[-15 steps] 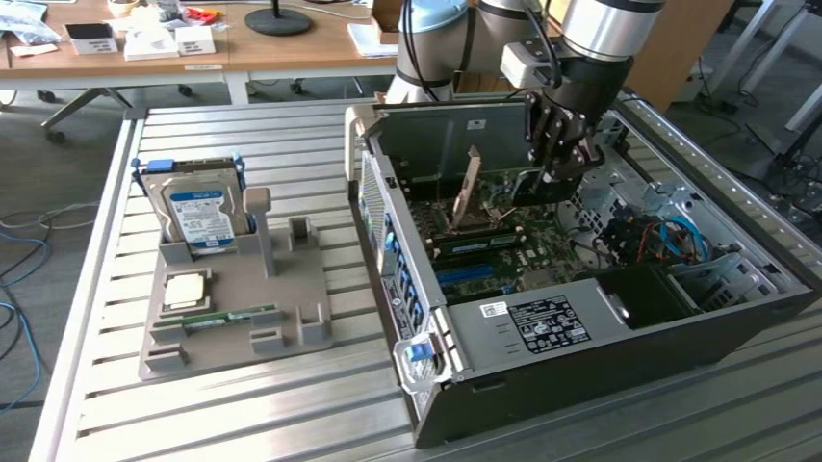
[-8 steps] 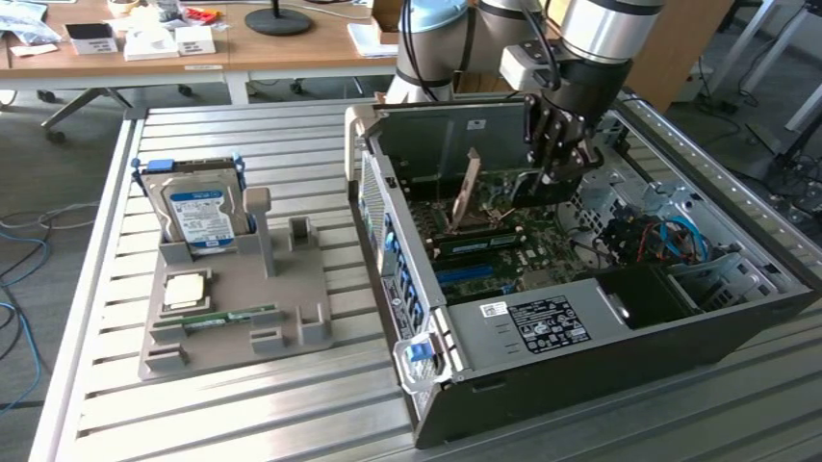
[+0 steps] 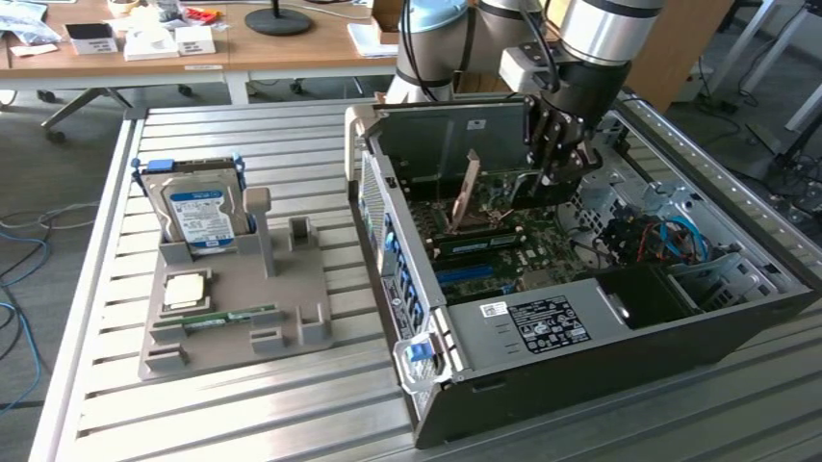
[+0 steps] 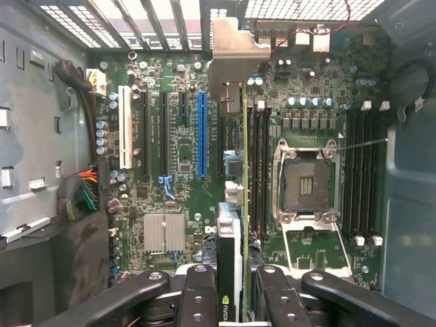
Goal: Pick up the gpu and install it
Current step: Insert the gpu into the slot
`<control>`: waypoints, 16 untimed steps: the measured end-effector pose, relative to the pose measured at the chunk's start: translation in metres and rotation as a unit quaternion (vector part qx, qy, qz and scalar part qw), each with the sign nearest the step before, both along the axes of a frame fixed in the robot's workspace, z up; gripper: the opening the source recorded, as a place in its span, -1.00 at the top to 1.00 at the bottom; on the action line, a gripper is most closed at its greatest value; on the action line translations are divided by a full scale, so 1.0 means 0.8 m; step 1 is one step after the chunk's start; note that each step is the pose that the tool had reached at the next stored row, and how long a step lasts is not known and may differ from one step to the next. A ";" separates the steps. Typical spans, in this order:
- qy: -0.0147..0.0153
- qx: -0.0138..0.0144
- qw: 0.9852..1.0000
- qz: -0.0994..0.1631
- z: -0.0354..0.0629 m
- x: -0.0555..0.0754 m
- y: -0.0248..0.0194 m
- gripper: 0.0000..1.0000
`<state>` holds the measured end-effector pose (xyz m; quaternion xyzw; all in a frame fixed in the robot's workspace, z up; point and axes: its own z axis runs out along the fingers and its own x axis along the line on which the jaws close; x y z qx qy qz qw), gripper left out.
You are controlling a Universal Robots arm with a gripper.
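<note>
**Gpu [image 4: 230,231] held inside the computer case [image 3: 617,385]**

The fingers [image 4: 197,286] of the gripper [image 4: 231,283] are closed on the gpu. It stands on its edge over the motherboard [image 4: 177,170], between the blue slot [image 4: 202,133] and the processor socket [image 4: 308,180].

Arm [image 3: 603,29] pointing down (wrist [image 3: 575,96] vertical), jaws clamped

Case [image 3: 642,371] open above; PSU box [image 3: 546,322] nr gpu [image 4: 229,252]

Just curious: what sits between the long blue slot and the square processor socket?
In the wrist view: the gpu, held edge-on in the gripper, and a row of black memory slots.
</note>
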<state>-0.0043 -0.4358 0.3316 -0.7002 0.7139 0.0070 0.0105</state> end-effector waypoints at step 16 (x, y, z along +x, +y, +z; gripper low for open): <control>0.000 0.000 1.000 0.000 -0.004 -0.002 0.0000 0.47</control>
